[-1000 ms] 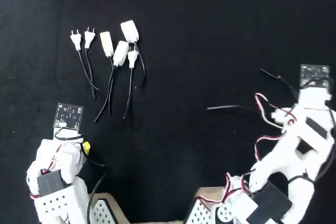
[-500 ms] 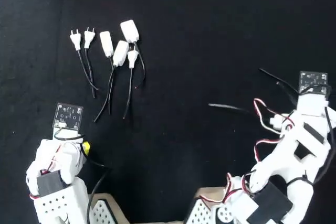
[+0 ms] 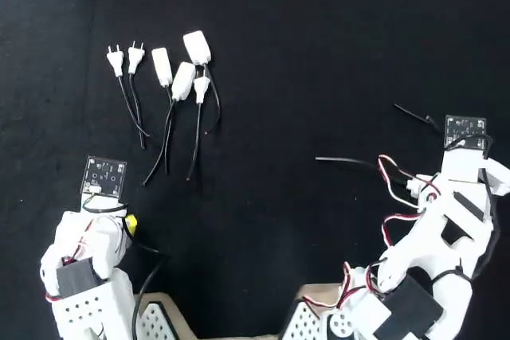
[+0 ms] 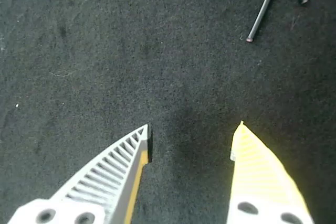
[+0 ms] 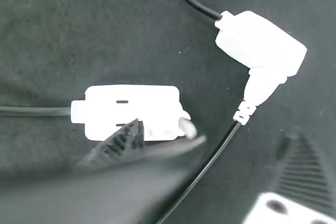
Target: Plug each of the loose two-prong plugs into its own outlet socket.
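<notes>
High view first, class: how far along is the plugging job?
Done: in the right wrist view one plug looks seated in its socket. In hand: nothing; left gripper and right gripper are open. Left: three loose plugs lie bare-pronged near the free sockets.

Wide table, matte black top

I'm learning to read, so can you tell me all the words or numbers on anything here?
No words or numbers can be read here.
On the left arm's circuit board: tiny white marks, too small to read.
On the right arm's circuit board: tiny marks, also too small.
On the white socket: two slots, no print.
</notes>
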Tool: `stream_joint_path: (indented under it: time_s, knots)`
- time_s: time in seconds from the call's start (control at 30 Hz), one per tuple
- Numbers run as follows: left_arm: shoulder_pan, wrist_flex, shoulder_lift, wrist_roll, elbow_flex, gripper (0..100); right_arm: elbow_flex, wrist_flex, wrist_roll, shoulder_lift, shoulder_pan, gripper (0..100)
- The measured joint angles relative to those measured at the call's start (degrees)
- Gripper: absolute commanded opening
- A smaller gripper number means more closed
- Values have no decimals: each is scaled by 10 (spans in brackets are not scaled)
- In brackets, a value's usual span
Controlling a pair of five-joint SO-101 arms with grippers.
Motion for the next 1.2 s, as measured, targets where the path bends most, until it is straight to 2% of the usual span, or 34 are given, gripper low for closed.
stream_joint_path:
  time_s: [0.17, 0.33, 0.5, 0.57, 0.73, 0.77, 0.8, 0.87, 0.97, 1.1, 1.2]
  knots:
    - [0, 0, 0, 0, 0, 256, 0, 41, 0, -1, 0, 464]
    - [0, 0, 0, 0, 0, 256, -6, 183, 0, -40, 0, 463]
    - [0, 0, 0, 0, 0, 256, -10, 348, 0, -148, 8, 453]
    - [0, 0, 0, 0, 0, 256, -10, 407, 0, -202, 8, 380]
    - [0, 0, 0, 0, 0, 256, -10, 536, 39, -353, 9, 38]
    - [0, 0, 0, 0, 0, 256, -10, 546, 42, -384, 7, 5]
    - [0, 0, 0, 0, 0, 256, -10, 551, 46, -413, 1, 31]
    - [0, 0, 0, 0, 0, 255, -7, 556, 47, -466, -21, 53]
    - [0, 0, 0, 0, 0, 255, 36, 559, 47, -537, -79, 11]
    - [0, 0, 0, 0, 0, 255, 120, 549, 46, -614, -190, 11]
    - [0, 0, 0, 0, 0, 255, 178, 511, 5, -656, -276, 12]
